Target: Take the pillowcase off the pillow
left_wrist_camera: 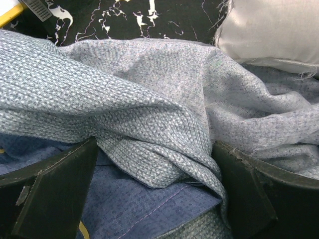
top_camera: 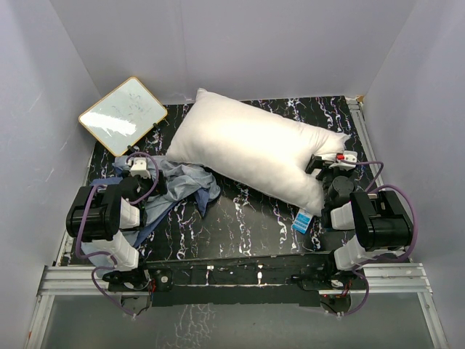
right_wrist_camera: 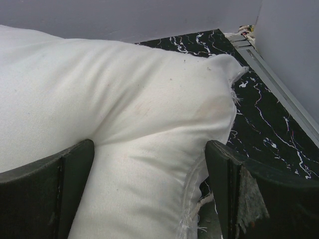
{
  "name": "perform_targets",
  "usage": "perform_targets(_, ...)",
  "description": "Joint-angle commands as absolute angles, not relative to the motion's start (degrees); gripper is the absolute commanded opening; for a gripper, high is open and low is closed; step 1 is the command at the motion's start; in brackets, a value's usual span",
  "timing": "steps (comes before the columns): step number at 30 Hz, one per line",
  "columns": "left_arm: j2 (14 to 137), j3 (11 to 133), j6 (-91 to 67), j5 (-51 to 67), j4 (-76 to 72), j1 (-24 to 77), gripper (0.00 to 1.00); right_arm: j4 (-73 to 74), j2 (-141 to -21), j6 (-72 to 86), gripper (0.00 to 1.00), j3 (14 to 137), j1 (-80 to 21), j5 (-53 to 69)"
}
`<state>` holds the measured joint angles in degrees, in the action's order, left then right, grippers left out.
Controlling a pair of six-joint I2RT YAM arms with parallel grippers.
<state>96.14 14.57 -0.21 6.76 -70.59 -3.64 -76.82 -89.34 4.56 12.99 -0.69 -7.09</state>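
Note:
The bare white pillow point(top_camera: 254, 156) lies slantwise across the black marbled table point(top_camera: 240, 225). The pillowcase point(top_camera: 185, 185) sits off it in a crumpled grey-blue heap at the left. My left gripper point(top_camera: 139, 169) hangs over that heap. In the left wrist view the left gripper point(left_wrist_camera: 154, 149) is open, with folds of the pillowcase point(left_wrist_camera: 129, 94) bunched between its wide jaws and a corner of the pillow point(left_wrist_camera: 269, 30) at top right. My right gripper point(top_camera: 330, 161) is at the pillow's right end. In the right wrist view the right gripper point(right_wrist_camera: 149, 147) is open astride the pillow's point(right_wrist_camera: 124, 89) seamed corner.
A white board with an orange edge point(top_camera: 123, 116) leans at the back left. A small blue packet point(top_camera: 302, 222) lies on the table near the right arm. A metal rail point(top_camera: 361, 131) runs along the right side, and pale walls close in the back and sides.

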Motion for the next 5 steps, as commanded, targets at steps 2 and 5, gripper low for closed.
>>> perform_targets(2,96.3,15.6,-0.1,6.1,-71.3,-3.6,0.97,-71.0,-91.1,1.2,0.98,12.5,-1.4,-2.1)
perform_targets(5,96.0,15.2,-0.4,6.2,-72.2,-3.7,0.97,-71.0,-91.0,1.2,0.98,12.6,-1.5,-2.0)
